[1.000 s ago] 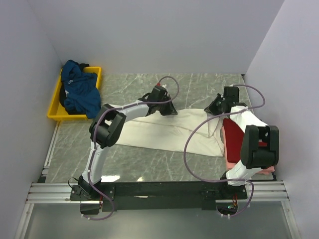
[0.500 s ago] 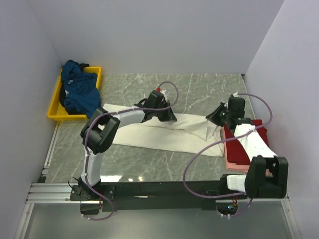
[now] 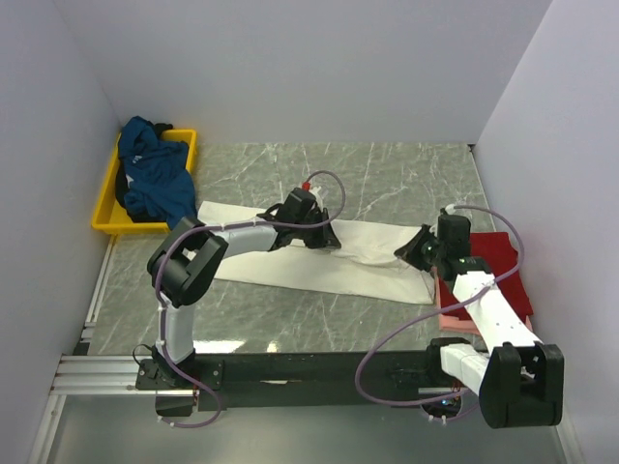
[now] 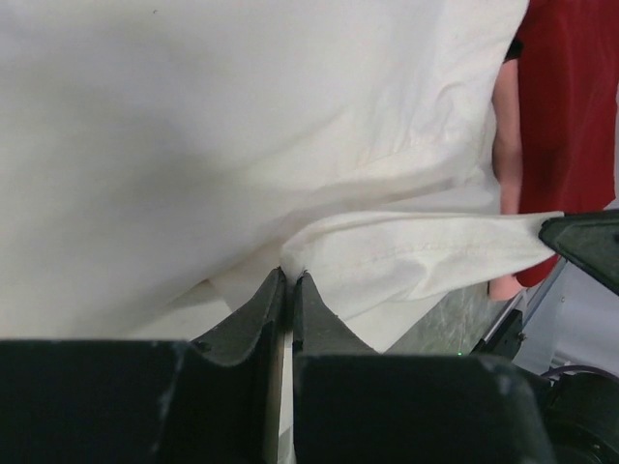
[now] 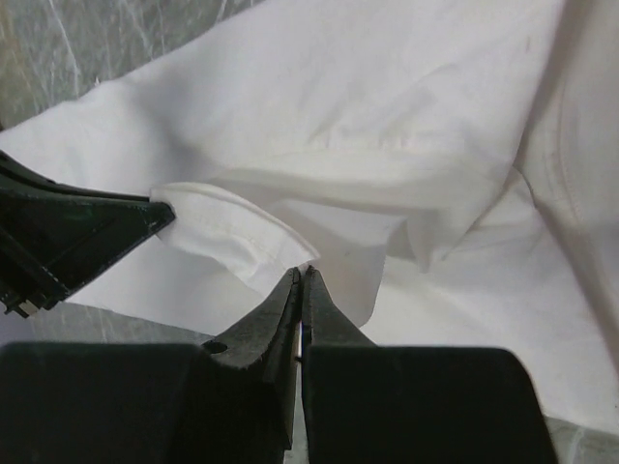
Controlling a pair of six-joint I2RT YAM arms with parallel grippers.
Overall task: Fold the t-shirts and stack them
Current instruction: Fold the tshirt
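The cream-white t-shirt (image 3: 290,266) lies spread across the middle of the table. My left gripper (image 3: 325,238) is shut on a fold of its edge (image 4: 290,274), and the cloth stretches from there to my right gripper (image 3: 410,253), which is shut on the same edge (image 5: 303,273). The red t-shirt (image 3: 495,259) lies on the pale pink t-shirt (image 3: 451,319) at the right, just beyond the white one; both also show in the left wrist view, the red t-shirt (image 4: 571,116) and the pink t-shirt (image 4: 505,126). The dark teal-blue t-shirt (image 3: 155,179) is heaped in the tray.
The yellow tray (image 3: 108,224) stands at the far left against the left wall. The right wall runs close beside the red and pink pile. The marble table (image 3: 387,174) shows bare behind the white shirt.
Both grippers have moved toward the near edge, drawing the white shirt's far edge with them. The right arm has swung toward the near edge, and more of the red shirt now shows.
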